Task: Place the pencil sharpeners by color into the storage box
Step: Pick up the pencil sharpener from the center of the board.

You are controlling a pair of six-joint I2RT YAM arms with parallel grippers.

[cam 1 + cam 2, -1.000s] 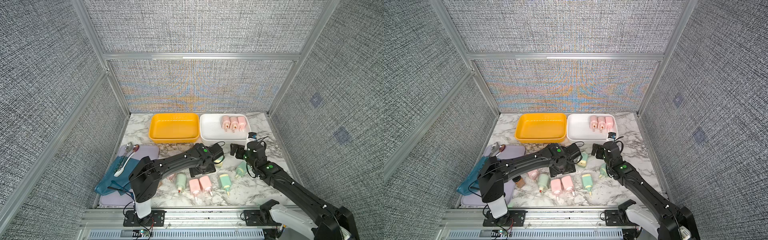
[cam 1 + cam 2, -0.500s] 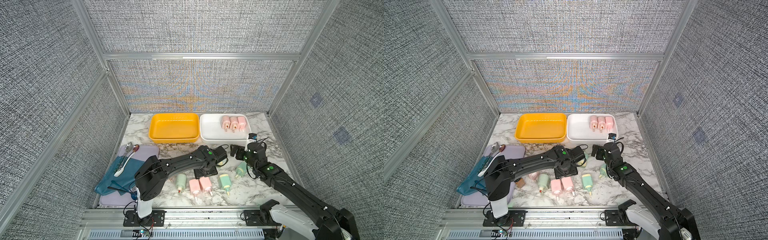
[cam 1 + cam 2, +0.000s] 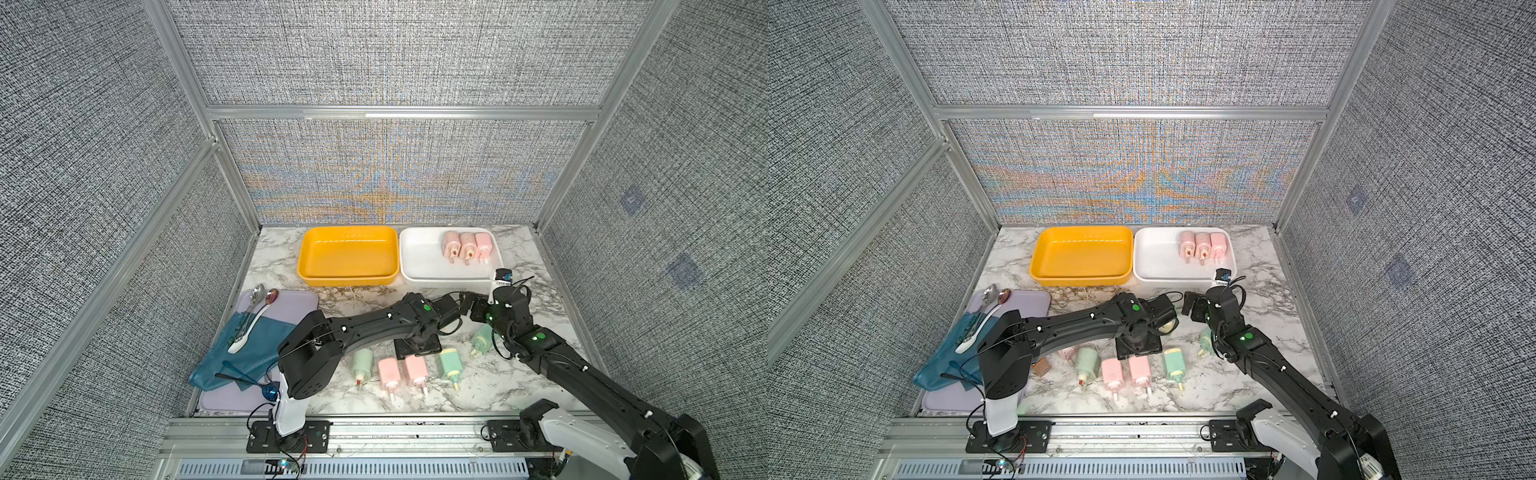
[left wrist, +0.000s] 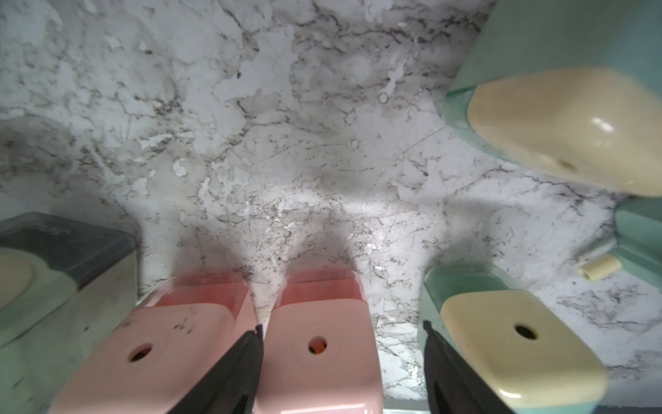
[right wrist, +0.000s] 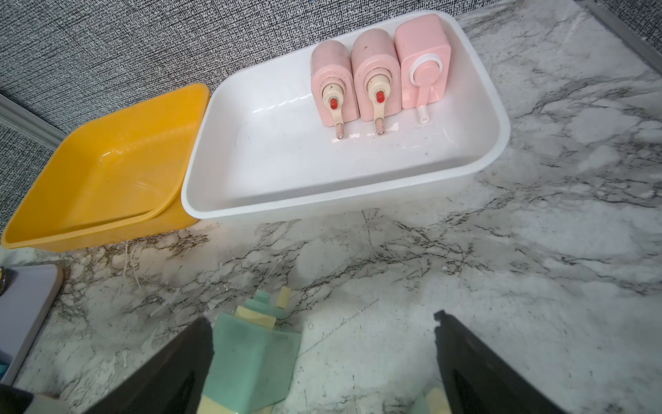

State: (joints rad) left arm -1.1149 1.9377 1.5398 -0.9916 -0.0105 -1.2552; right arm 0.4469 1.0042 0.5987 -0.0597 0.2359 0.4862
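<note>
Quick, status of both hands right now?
Left hand: open, straddling a pink sharpener, not gripping it.
Right hand: open, holding nothing; a mint green sharpener lies on the table, well below it.

Three sharpeners (image 3: 468,246) (pink) boxed, rest (image 3: 416,370) loose

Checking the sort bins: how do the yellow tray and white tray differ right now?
Contents: the white tray holds three pink sharpeners in a row; the yellow tray holds none. Build: the yellow tray looks like two nested shells, the white tray a single one. Both are rounded rectangles, side by side at the back of the table.
</note>
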